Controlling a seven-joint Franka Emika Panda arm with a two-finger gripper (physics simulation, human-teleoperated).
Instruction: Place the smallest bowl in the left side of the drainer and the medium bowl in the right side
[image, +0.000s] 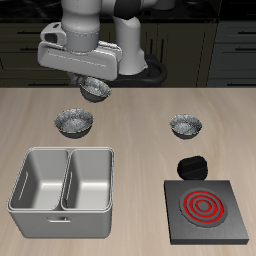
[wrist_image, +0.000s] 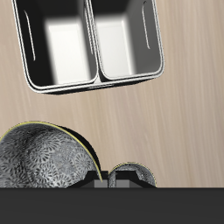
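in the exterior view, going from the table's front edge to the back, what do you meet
drainer and stove → black knob → two bowls level with each other → bowl under the gripper

Three bowls, one drainer, one stove.

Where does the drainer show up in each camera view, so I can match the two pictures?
Exterior view: the drainer sits by the table's front edge, in front of a grey bowl.
Wrist view: the drainer is seen from above, both compartments empty.
Shared landmark: its dividing wall.
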